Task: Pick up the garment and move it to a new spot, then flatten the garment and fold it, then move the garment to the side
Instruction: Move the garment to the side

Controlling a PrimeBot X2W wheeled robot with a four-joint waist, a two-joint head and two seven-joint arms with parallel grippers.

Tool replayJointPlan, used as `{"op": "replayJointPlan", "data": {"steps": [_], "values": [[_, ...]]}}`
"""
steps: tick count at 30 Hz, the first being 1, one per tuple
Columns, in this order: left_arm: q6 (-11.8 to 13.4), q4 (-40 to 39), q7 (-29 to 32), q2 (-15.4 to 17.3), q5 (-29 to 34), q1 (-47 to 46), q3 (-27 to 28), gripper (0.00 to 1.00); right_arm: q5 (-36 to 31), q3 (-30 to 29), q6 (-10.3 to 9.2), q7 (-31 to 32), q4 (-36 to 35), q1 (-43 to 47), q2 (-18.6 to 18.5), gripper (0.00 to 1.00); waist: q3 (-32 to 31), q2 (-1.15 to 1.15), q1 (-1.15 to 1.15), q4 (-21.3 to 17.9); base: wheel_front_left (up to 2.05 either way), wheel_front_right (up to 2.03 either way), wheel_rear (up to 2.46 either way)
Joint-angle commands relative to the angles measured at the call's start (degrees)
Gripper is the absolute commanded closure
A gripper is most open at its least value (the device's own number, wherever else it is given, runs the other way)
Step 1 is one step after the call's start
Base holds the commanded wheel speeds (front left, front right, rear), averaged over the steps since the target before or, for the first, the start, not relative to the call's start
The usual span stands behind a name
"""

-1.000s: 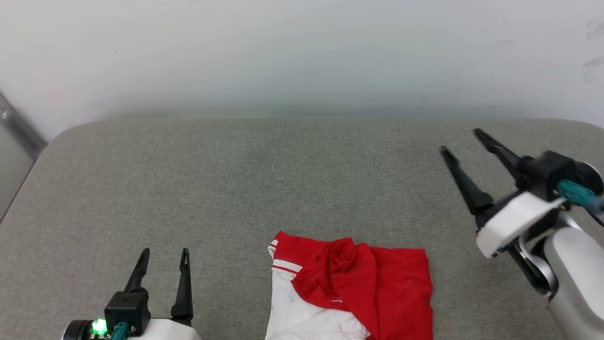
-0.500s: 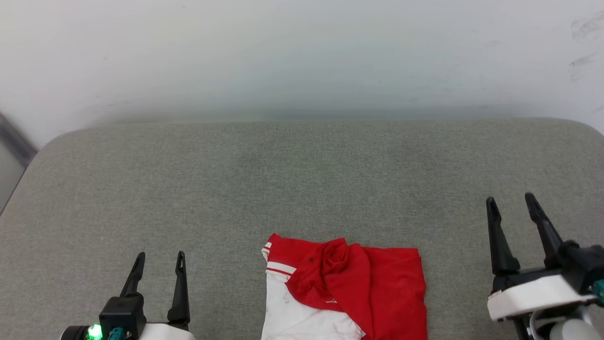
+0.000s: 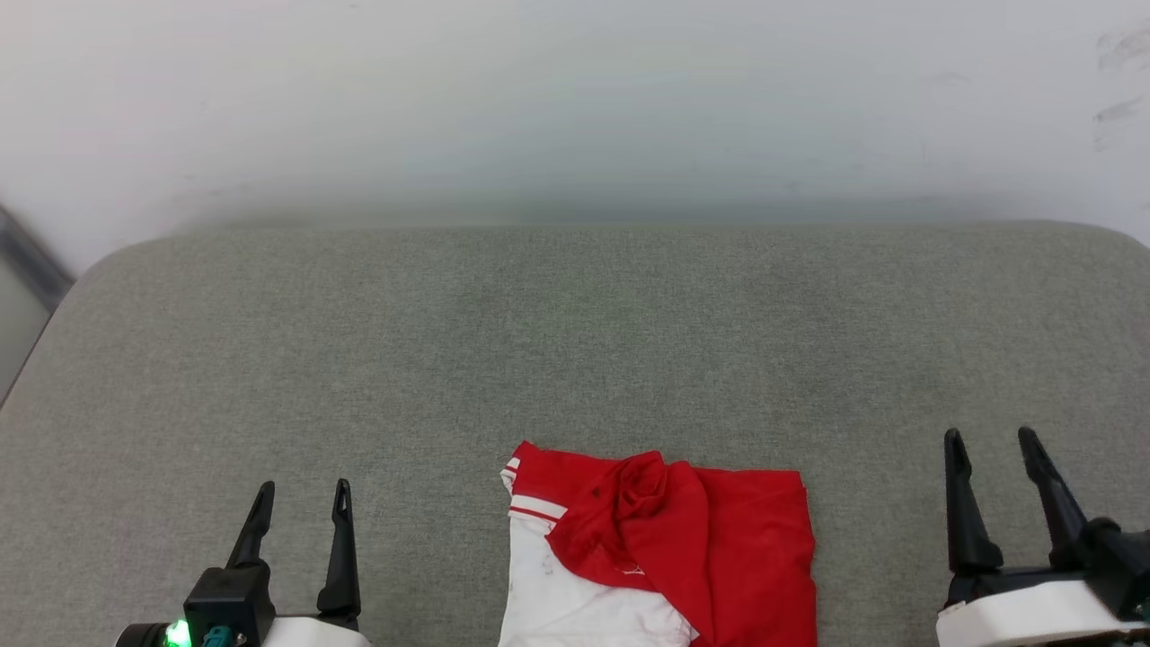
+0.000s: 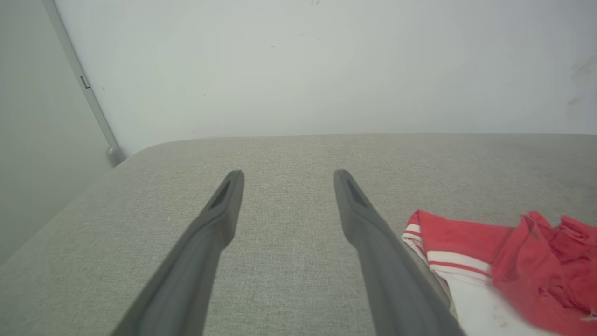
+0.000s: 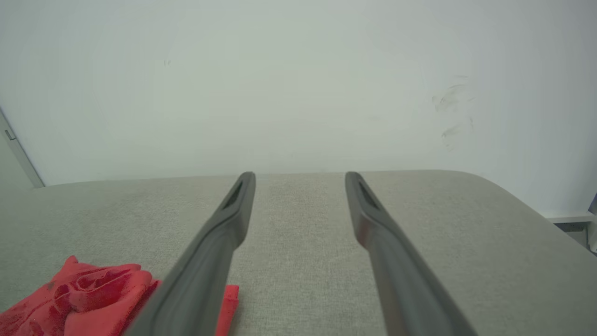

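- My left gripper (image 3: pixel 301 485) sits at the lower left, fingers spread, holding nothing.
- My right gripper (image 3: pixel 991 434) sits at the lower right, likewise spread.
- The garment (image 3: pixel 660 557) lies bunched at bottom centre on the grey surface (image 3: pixel 575 341).

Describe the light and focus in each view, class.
Head view: soft, even light, hardly any shadow, the shirt crisp. Left wrist view: the left hand looks blurrier toward the bottom edge. Right wrist view: the right hand is soft near the lens too, and the shirt is smeary at lower left.
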Motion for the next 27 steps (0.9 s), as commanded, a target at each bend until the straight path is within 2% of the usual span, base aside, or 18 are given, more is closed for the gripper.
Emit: {"op": "replayJointPlan", "data": {"steps": [1, 6, 9, 11, 14, 16, 20, 24, 27], "values": [[0.05, -0.20, -0.27, -0.03, -0.24, 0.30, 0.29, 0.00, -0.44, -0.54, -0.02, -0.09, -0.87, -1.73, 0.11, 0.00, 0.07, 0.00, 0.00, 0.03, 0.00, 0.00, 0.00], [-0.11, 0.01, -0.27, -0.13, -0.30, 0.02, 0.46, 0.00, 0.14, -1.38, -0.02, -0.08, -2.52, -7.47, -3.70, 0.00, 0.22, 0.00, 0.00, 0.24, 0.00, 0.00, 0.00], [-0.18, 0.16, -0.27, -0.18, -0.36, 0.09, 0.57, 0.00, 1.28, 1.20, -0.02, 2.76, -3.33, -12.48, -8.21, 0.00, 0.30, 0.00, 0.00, 0.32, 0.00, 0.00, 0.00], [-0.30, 0.20, -0.27, -0.20, -0.40, 0.05, 0.55, 0.00, 2.91, 4.13, -0.02, 6.82, -4.37, -15.25, -11.66, 0.00, 0.50, 0.00, 0.00, 0.41, 0.00, 0.00, 0.00], [-0.45, 0.25, -0.27, -0.23, -0.31, -0.33, 0.51, 0.00, 8.42, 8.90, -0.02, 15.99, -5.06, -18.42, -16.16, 0.00, 0.81, 0.00, 0.00, 0.69, 0.00, 0.00, 0.00], [-0.39, 0.21, -0.27, -0.23, -0.29, -0.47, 0.51, 0.00, 13.11, 11.67, -0.02, 23.98, -5.13, -20.43, -19.50, 0.00, 1.00, 0.00, 0.00, 0.87, 0.00, 0.00, 0.00], [-0.42, 0.05, -0.27, -0.29, -0.37, -0.71, 0.45, 0.00, 24.41, 14.39, -0.03, 40.29, -3.87, -21.21, -23.68, 0.00, 1.48, 0.00, 0.00, 1.12, 0.00, 0.00, 0.00], [-0.53, -0.05, -0.27, -0.31, -0.40, -1.38, 0.53, 0.00, 34.78, 14.47, -0.02, 53.48, -1.58, -19.00, -25.19, 0.00, 2.47, 0.00, 0.00, 1.50, 0.00, 0.00, 0.00], [-0.53, -0.19, -0.27, -0.35, -0.37, -2.05, 0.42, 0.00, 41.18, 13.80, -0.02, 59.53, 0.49, -17.33, -24.21, 0.00, 3.51, 0.00, 0.00, 1.88, 0.00, 0.00, 0.00]]}}
